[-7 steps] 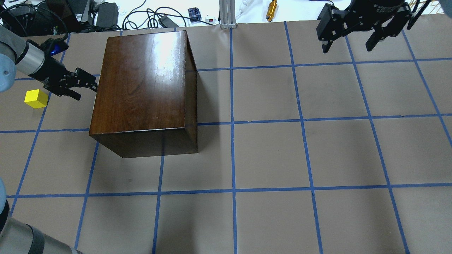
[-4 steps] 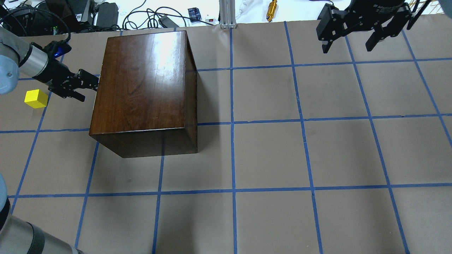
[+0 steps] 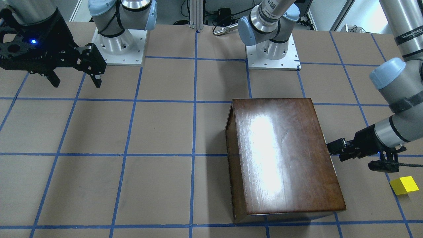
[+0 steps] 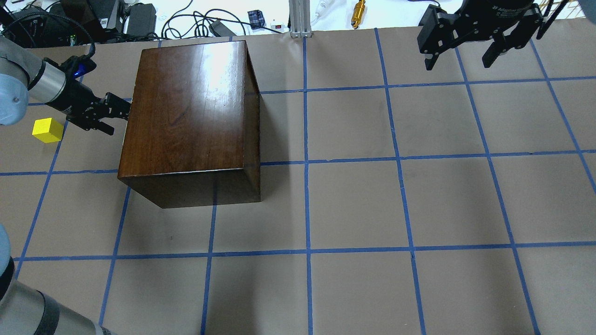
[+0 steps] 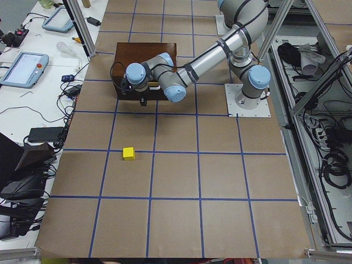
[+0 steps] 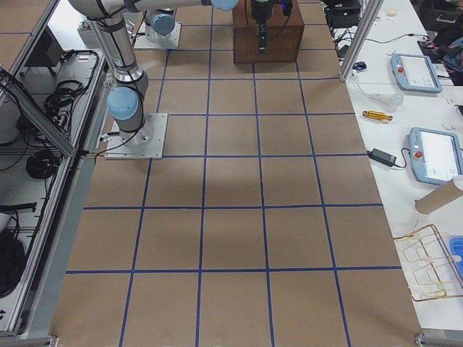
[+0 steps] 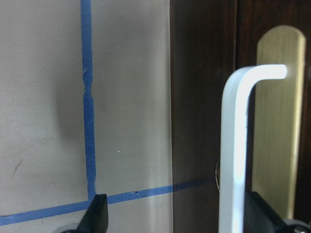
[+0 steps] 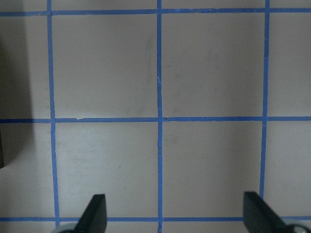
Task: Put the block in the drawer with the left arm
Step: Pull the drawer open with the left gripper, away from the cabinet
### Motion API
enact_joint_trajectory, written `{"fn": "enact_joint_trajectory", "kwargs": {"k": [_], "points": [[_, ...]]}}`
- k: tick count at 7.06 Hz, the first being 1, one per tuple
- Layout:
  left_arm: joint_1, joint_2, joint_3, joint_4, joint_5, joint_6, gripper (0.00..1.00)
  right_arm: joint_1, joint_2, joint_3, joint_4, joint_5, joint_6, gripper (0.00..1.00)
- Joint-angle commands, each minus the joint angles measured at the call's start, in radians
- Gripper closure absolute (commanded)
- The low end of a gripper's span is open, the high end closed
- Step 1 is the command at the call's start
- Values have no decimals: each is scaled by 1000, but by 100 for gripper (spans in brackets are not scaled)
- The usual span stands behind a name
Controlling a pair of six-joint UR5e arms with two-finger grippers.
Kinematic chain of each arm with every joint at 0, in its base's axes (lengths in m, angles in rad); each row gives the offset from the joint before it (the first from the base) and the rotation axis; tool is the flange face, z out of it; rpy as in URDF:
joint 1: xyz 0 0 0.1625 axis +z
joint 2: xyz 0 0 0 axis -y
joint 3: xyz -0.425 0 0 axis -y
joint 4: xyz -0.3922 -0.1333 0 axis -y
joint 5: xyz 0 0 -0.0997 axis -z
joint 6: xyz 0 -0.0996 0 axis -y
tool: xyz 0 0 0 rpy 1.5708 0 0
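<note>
The yellow block [image 4: 47,130] lies on the table left of the dark wooden cabinet [image 4: 191,107]; it also shows in the front view [image 3: 404,185] and the exterior left view [image 5: 128,153]. The drawer is shut. Its dark front [image 7: 204,97] and metal pull [image 7: 233,145] show in the left wrist view. My left gripper [image 4: 116,115] is open, right at the cabinet's left face, the pull between its fingers [image 7: 97,216] near the right one. The block lies behind its wrist. My right gripper [image 4: 458,64] is open and empty, high over the far right.
Cables, power bricks and an aluminium post [image 4: 298,18] lie beyond the table's far edge. The two arm bases [image 3: 115,43] stand on the robot's side. Blue tape lines grid the brown table [image 4: 354,204].
My left gripper has moved closer to the cabinet's left face and a little down. The block, the cabinet and the right arm have not moved.
</note>
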Motion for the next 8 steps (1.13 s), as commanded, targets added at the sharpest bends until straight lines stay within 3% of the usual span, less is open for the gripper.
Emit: {"fn": "enact_joint_trajectory", "kwargs": {"k": [1, 5, 8], "points": [[2, -2, 8, 1, 9, 5, 0, 0, -1, 0, 0, 0, 0, 0], [14, 1, 14, 0, 107, 5, 0, 1, 0, 0, 0, 0, 0, 0], [67, 1, 34, 0, 121, 23, 0, 1, -1, 0, 0, 0, 0, 0]]}}
